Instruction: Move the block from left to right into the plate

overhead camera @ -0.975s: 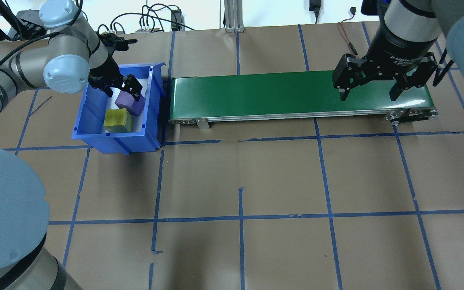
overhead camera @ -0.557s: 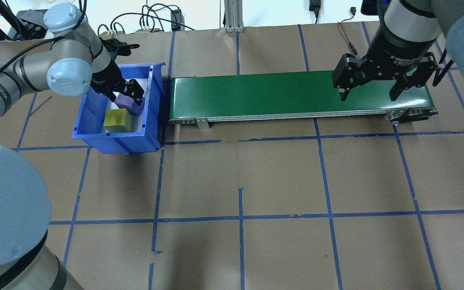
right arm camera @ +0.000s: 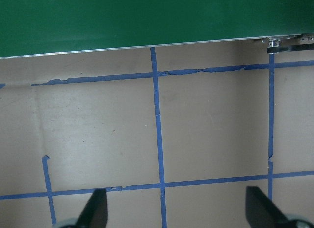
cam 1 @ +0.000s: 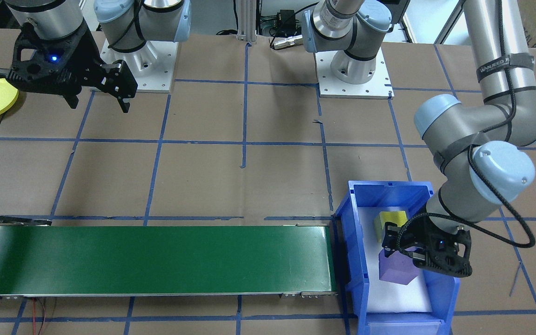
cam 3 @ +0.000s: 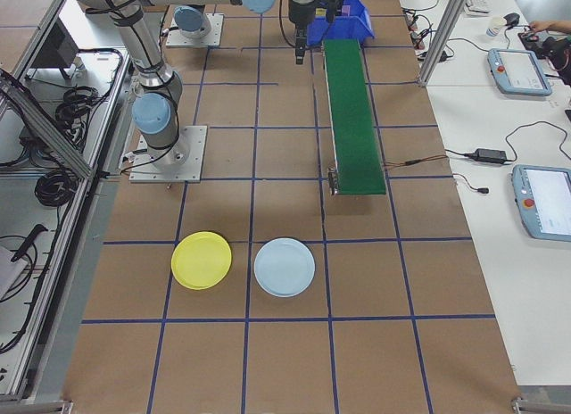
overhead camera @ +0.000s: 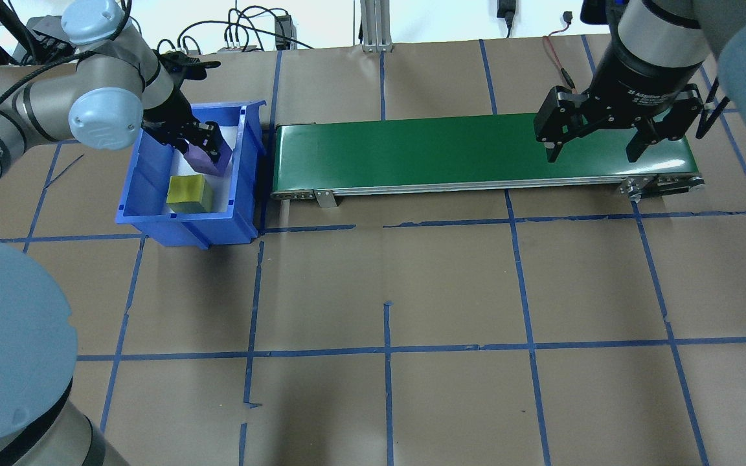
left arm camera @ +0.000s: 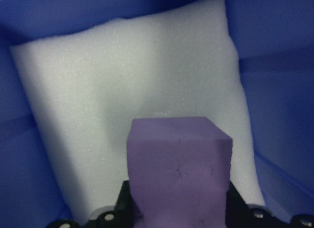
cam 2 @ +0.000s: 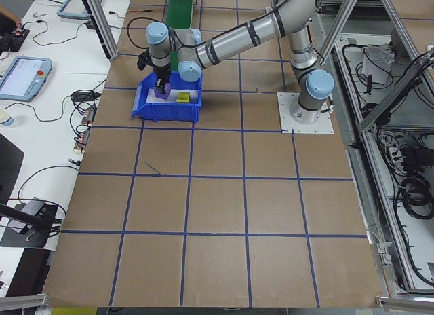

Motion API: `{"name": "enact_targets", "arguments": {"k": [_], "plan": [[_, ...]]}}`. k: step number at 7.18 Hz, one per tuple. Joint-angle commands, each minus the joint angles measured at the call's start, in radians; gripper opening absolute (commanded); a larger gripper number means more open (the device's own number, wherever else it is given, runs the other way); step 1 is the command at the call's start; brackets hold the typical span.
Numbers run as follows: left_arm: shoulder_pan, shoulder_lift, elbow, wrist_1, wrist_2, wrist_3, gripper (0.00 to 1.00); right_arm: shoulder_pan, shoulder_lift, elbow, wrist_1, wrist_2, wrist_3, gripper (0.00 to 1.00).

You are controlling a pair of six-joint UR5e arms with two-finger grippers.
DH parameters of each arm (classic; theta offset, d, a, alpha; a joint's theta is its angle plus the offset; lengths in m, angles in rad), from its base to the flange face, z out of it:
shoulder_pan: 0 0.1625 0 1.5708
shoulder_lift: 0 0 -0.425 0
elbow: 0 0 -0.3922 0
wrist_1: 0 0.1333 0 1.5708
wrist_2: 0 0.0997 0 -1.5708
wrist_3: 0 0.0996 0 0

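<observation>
A purple block [overhead camera: 208, 159] sits inside the blue bin [overhead camera: 153, 220] at the table's left, over white foam [left arm camera: 137, 75]. My left gripper [overhead camera: 199, 144] is shut on the purple block [left arm camera: 179, 169], which fills the space between the fingers in the left wrist view. From the front the purple block [cam 1: 397, 271] looks tilted under the left gripper [cam 1: 412, 255]. My right gripper [overhead camera: 592, 155] hangs open and empty over the table in front of the green conveyor [overhead camera: 412, 152]. A yellow plate [cam 3: 201, 260] and a light blue plate [cam 3: 284, 267] lie on the robot's right side.
A yellow-green block [overhead camera: 188, 192] lies in the bin's near part, beside the purple one. The bin's walls stand close around the left gripper. The conveyor runs from the bin toward the right gripper. Brown paper with blue tape lines [right arm camera: 157, 134] covers the table.
The left gripper's fingers have closed onto the purple block and carried it slightly toward the bin's far side. The right arm has not moved.
</observation>
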Motion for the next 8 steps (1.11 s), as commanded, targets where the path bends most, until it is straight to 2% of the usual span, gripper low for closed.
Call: {"name": "enact_targets", "arguments": {"k": [1,2,3,4,5,6,8], "plan": [[-0.053,0.163,0.007,-0.003,-0.132,-0.049,0.56,0.0,0.001,0.0,0.0,0.0,0.001,1.0],[-0.12,0.246,0.009,-0.031,-0.14,-0.089,0.56,-0.002,0.001,0.0,0.0,0.0,-0.001,1.0],[-0.213,0.275,0.007,-0.034,-0.141,-0.22,0.56,-0.002,0.001,0.0,0.0,0.0,-0.001,1.0],[-0.289,0.256,-0.006,-0.02,-0.142,-0.338,0.56,-0.002,0.001,0.0,0.0,0.0,-0.001,1.0],[-0.303,0.197,-0.016,-0.025,-0.133,-0.356,0.56,-0.002,0.001,0.0,0.0,0.0,-0.001,1.0],[-0.303,0.135,-0.016,-0.034,-0.09,-0.354,0.56,-0.002,0.001,0.0,0.0,0.0,-0.001,1.0],[-0.303,0.09,-0.011,-0.022,-0.062,-0.342,0.56,-0.002,0.001,0.0,0.0,0.0,-0.001,1.0]]}}
